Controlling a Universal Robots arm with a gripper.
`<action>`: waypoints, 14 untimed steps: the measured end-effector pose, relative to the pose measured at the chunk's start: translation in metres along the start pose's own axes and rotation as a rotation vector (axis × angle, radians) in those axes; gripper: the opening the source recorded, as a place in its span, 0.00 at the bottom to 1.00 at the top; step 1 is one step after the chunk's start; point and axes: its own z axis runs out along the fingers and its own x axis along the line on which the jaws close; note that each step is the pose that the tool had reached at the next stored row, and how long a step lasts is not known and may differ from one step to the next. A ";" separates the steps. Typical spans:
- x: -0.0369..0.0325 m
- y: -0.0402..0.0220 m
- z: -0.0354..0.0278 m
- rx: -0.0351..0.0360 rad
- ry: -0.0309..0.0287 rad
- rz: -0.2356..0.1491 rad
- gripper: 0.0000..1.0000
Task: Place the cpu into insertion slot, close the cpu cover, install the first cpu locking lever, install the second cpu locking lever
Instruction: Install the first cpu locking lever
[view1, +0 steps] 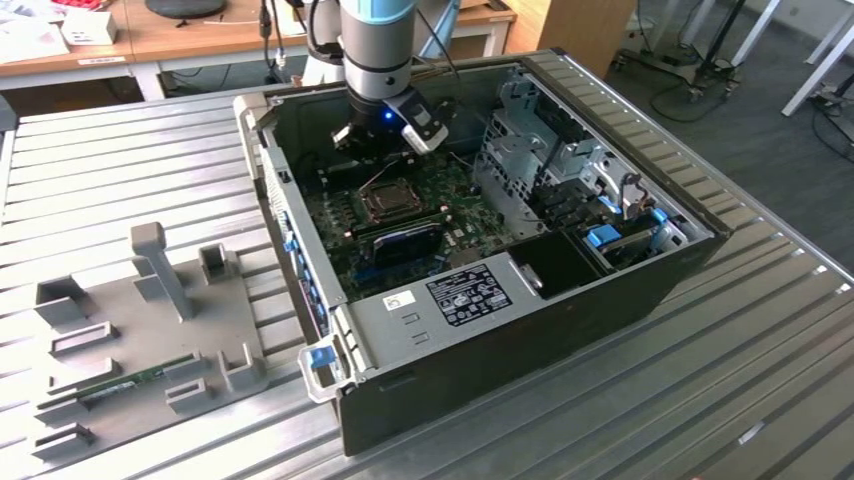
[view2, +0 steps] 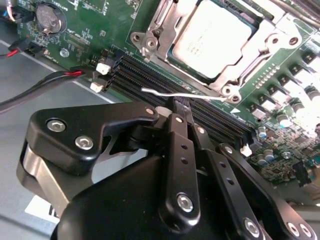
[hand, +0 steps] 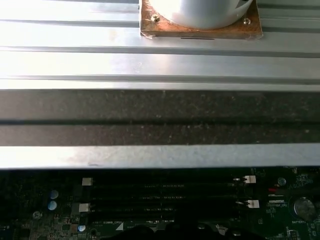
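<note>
gripper: black linkage gripper (view2: 179, 106), down inside the open case at its far end in the exterior view (view1: 378, 140)
fingers: black fingers (view2: 176, 117) drawn together, no gap showing at the tips
lever: thin silver wire locking lever (view2: 155, 92) runs crosswise right at the fingertips, lying low over the memory slots. Can't tell if it's pinched or just touching
memory slots: long narrow black memory slots (view2: 150, 75) between the gripper and the socket. White end clips show in the first wrist view (hand: 165, 197)
cpu cover: thin silver metal frame plate with a square window (view2: 165, 25), folded down flat around the chip
cpu: flat square chip with a silver-grey metal top (view2: 215, 32), seated in the socket and showing through the cover window
insertion slot: square dark-framed socket (view1: 370, 200) mid-board, just beyond the memory slots from the gripper
board: green motherboard (view2: 90, 35) with a round silver coin cell (view2: 50, 17) at one corner. A red-and-black cable (view2: 40, 82) is plugged in near the slot ends
case: black tower computer case (view1: 534, 330) lying on its side, open side up
table: ribbed silver metal table (view1: 134, 170) under the case
fixture: grey moulded holder tray (view1: 134, 330) on the table at the exterior view's left, well apart from the case
beyond case wall: white cylinder on a copper-coloured plate (hand: 200, 12) on the ribbed table
</note>
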 end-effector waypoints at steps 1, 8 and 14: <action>-0.0002 0.0004 -0.0018 0.0000 0.0000 0.000 0.10; -0.0008 0.0017 -0.0065 -0.0002 -0.0001 0.000 0.10; 0.0063 0.0026 -0.0066 -0.0020 -0.0036 -0.001 0.10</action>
